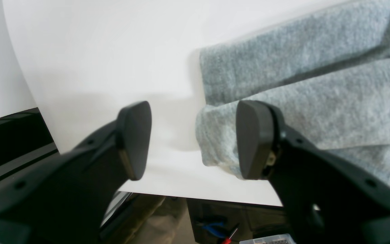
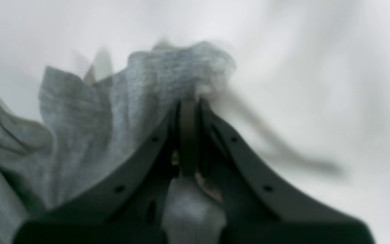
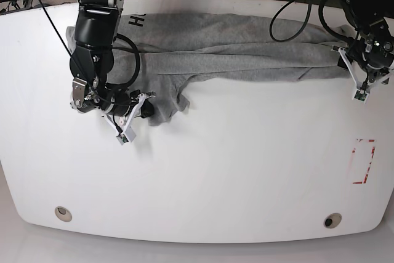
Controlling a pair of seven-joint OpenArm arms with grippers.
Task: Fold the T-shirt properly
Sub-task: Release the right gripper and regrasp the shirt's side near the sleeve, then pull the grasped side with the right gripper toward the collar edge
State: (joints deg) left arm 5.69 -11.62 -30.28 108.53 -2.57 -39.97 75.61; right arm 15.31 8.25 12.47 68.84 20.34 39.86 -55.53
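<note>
T-shirt (image 3: pixel 234 53) pinched by right gripper (image 2: pixel 189 101) — left gripper (image 1: pixel 193 139) gapes above it

The T-shirt (image 1: pixel 317 101) is soft heather-grey cloth with a fuzzy, matt knit; the table (image 3: pixel 215 170) beneath is smooth white with a faint sheen; the left gripper (image 1: pixel 193 139) pads at 6 o'clock look matt dark plastic

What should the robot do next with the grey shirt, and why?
Probably pull the bunched end of the T-shirt straight with the right gripper. The left gripper's pads stand open well above the cloth, gripping nothing, while the right gripper is already shut on a bunch of cloth. With that end straight, the arms could likely fold it.
</note>
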